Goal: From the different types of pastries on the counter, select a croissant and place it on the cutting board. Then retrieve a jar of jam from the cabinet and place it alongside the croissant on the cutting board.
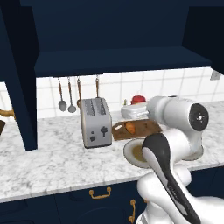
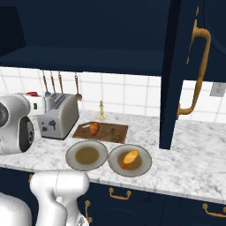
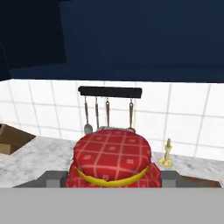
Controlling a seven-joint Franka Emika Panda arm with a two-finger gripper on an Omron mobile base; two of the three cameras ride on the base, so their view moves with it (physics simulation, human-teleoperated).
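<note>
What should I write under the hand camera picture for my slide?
Gripper holding a red jam jar above the counter.

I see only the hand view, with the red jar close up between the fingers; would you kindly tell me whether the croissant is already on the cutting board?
Observer: Yes, the croissant lies on the cutting board, toward its left end in the right base view.
Operator: Is there room beside it?
Observer: The board's surface to the right of the croissant is bare.
Operator: Where is the jar relative to the toaster?
Observer: In the left base view the jar is to the right of the toaster and shows just above the board in the picture.
</note>
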